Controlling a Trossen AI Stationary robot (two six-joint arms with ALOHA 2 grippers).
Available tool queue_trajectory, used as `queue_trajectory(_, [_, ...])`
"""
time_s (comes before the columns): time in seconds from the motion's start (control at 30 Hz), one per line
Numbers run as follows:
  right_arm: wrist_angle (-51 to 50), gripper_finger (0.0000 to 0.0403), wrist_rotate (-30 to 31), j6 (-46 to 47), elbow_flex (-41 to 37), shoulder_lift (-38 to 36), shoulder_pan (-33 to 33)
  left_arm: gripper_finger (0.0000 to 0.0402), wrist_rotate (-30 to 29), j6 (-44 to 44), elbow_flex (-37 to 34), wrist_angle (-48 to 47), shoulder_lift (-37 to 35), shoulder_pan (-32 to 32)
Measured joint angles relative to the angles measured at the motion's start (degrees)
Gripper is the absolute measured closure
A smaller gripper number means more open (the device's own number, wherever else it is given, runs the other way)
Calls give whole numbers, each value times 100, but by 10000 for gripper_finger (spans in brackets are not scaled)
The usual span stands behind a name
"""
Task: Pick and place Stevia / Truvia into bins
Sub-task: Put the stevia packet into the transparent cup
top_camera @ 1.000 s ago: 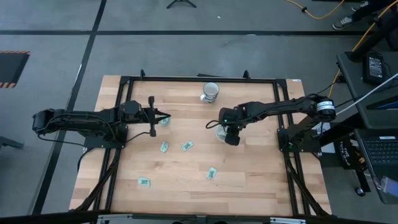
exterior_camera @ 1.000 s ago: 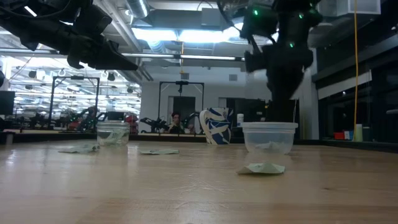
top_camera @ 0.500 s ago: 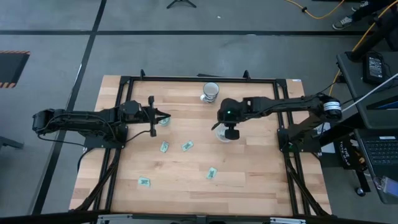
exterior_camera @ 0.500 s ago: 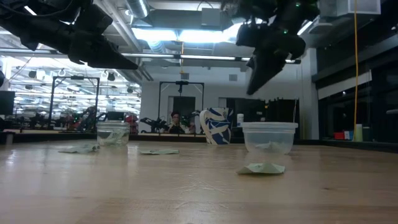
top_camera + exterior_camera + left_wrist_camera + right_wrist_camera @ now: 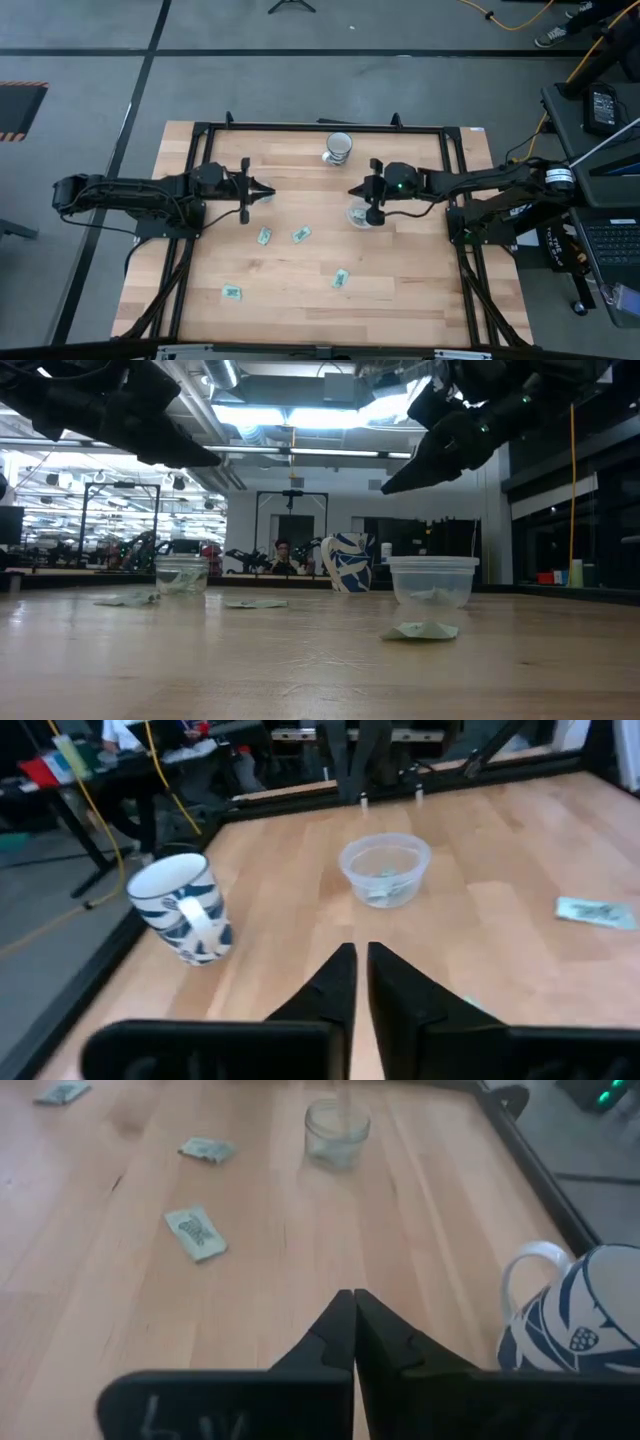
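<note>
Several light green Stevia packets lie flat on the wooden table: two at mid-table (image 5: 264, 236) (image 5: 300, 235), one nearer the front (image 5: 340, 278) and one at front left (image 5: 232, 292). The wider clear cup (image 5: 356, 214) (image 5: 433, 581) (image 5: 385, 870) holds a packet. The smaller clear cup (image 5: 265, 199) (image 5: 182, 574) (image 5: 337, 1132) also has something in it. My left gripper (image 5: 268, 190) (image 5: 360, 960) is shut and empty, raised over the smaller cup. My right gripper (image 5: 352, 192) (image 5: 353, 1305) is shut and empty, raised just beyond the wider cup, pointing left.
A blue-and-white mug (image 5: 338, 147) (image 5: 185, 908) (image 5: 590, 1315) stands at the table's back middle. A black frame rail (image 5: 320, 127) runs round the table. In the low view a packet (image 5: 421, 630) lies in front of the wider cup. A person sits far behind in the room (image 5: 281, 554).
My right gripper has lifted from pointing down over the wider cup and swung level, now pointing left. The left arm has barely moved. The packets have not moved.
</note>
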Motion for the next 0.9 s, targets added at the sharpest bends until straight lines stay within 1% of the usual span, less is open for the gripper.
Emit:
queue_trajectory(0.13, [239, 385, -2, 0, -93, 4, 0, 336, -100, -277, 0, 232, 0, -190])
queue_trajectory(0.27, [332, 382, -2, 0, -94, 4, 0, 288, -178, -508, 0, 296, 0, -455])
queue_trajectory(0.4, [334, 388, -3, 0, -94, 4, 0, 245, -669, -1042, -2, 227, 131, -822])
queue_trajectory(0.5, [334, 395, -5, -1, -94, 4, 0, 222, -1012, -1182, 70, 132, 299, -1168])
queue_trajectory(0.67, [336, 399, -4, 0, -94, 7, 0, 204, -1538, -1447, 503, -575, 574, -1783])
queue_trajectory(0.77, [340, 391, -7, -1, -94, 7, 0, 203, -1860, -1761, 844, -1273, 740, -2184])
queue_trajectory(0.9, [342, 382, -7, -15, -94, 7, 0, 207, -2266, -2395, 1275, -2243, 983, -2707])
